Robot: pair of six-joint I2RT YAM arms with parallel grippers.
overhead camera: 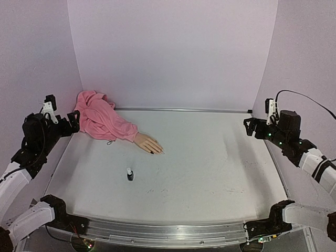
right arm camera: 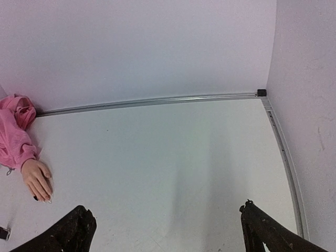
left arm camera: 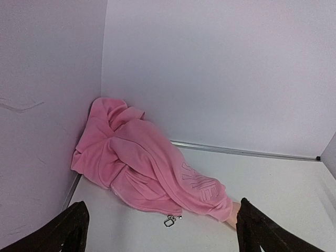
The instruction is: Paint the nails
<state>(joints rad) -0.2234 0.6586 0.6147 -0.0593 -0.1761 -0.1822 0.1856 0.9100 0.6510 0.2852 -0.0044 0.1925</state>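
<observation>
A beige mannequin hand [overhead camera: 148, 144] lies palm down left of centre, its arm inside a pink sleeve [overhead camera: 103, 122]. Its fingertip nails [overhead camera: 156, 151] point right; some look dark. The hand also shows in the right wrist view [right arm camera: 37, 178]. In the left wrist view only the pink sleeve [left arm camera: 152, 169] and a bit of wrist show. A small white-topped polish bottle [overhead camera: 129, 174] stands in front of the hand. My left gripper [overhead camera: 72, 122] is raised at the left wall, open and empty. My right gripper [overhead camera: 249, 127] is raised at the right wall, open and empty.
The white table [overhead camera: 210, 168] is walled by pale purple panels on three sides. A metal rail [overhead camera: 184, 109] runs along the back edge. The pink garment is bunched in the back left corner. A metal zip pull [left arm camera: 172, 221] lies by the sleeve.
</observation>
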